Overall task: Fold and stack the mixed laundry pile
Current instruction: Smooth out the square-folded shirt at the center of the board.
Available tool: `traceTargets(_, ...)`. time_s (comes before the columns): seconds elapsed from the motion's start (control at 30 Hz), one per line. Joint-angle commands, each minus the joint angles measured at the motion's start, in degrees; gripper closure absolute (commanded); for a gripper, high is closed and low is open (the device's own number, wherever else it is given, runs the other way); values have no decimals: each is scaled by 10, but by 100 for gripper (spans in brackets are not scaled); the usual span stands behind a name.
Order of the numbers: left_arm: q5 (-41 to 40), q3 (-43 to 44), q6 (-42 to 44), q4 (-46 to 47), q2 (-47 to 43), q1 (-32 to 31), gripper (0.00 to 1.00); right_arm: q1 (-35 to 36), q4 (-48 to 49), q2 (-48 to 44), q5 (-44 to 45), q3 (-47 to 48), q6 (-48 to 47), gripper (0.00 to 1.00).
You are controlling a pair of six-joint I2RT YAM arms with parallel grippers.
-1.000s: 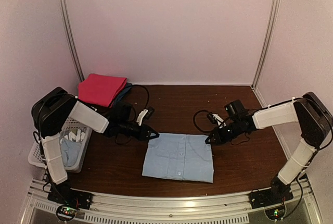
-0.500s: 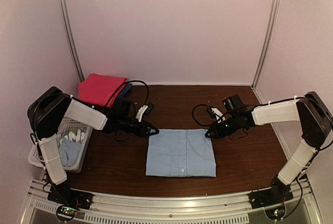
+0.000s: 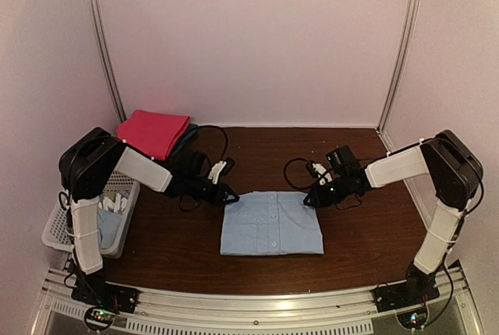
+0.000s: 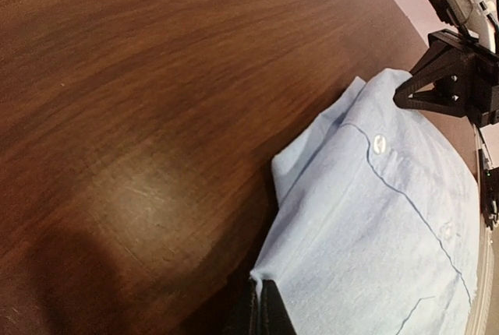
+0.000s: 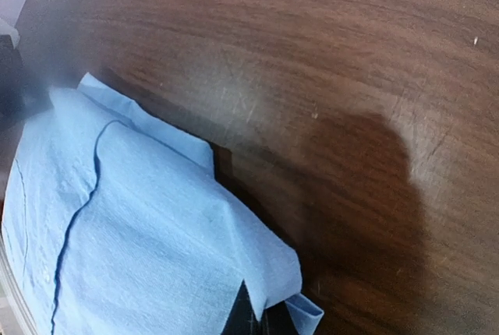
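A light blue buttoned shirt [image 3: 271,224] from the mixed laundry pile lies folded into a flat rectangle on the brown table. My left gripper [image 3: 232,196] is shut on its far left corner, where the cloth [image 4: 374,226] is pinched between the black fingertips [image 4: 261,308]. At the far right corner my right gripper [image 3: 307,201] is shut too, with the cloth [image 5: 140,226] bunching over its tips [image 5: 269,315]. More light blue garments [image 3: 107,224] sit in the basket on the left.
A white perforated basket [image 3: 53,234] stands at the table's left edge by the left arm. A folded magenta cloth [image 3: 152,132] lies on a darker blue piece at the back left. Black cables loop behind both wrists. The enclosure walls stand close on both sides.
Both grippers have drawn the shirt's far edge a little toward the back. The shirt slid away from the front edge and now looks shorter and squarer.
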Motion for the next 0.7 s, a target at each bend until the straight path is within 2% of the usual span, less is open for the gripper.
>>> traceTargets(0.0,-79,40,22,-58,14,17,99,-12,3,27,83,13,20,100)
traceTargets(0.1,-117,71,35,-93,19,18,94,-12,0,28,107,32,16,100)
traceTargets(0.13,-130,84,41,-108,19,18,87,-13,-10,30,111,46,14,95)
traceTargets(0.17,-143,96,48,-123,16,18,75,-13,-23,28,113,59,13,85)
traceTargets(0.27,-173,105,65,-131,-27,18,48,-14,-44,-10,125,76,14,47)
traceTargets(0.33,-200,94,72,-128,-78,18,13,-17,-52,-55,131,77,12,33)
traceTargets(0.37,-213,90,77,-131,-107,18,4,-18,-57,-79,135,77,10,28)
traceTargets(0.47,-257,77,98,-152,-205,17,2,-26,-73,-161,134,80,4,10)
traceTargets(0.53,-278,57,102,-148,-271,17,2,-29,-70,-221,135,75,3,1)
traceTargets(0.6,-285,31,85,-127,-332,17,2,-35,-59,-275,124,68,14,0)
traceTargets(0.67,-305,4,29,-103,-383,18,2,-40,-49,-325,128,54,50,0)
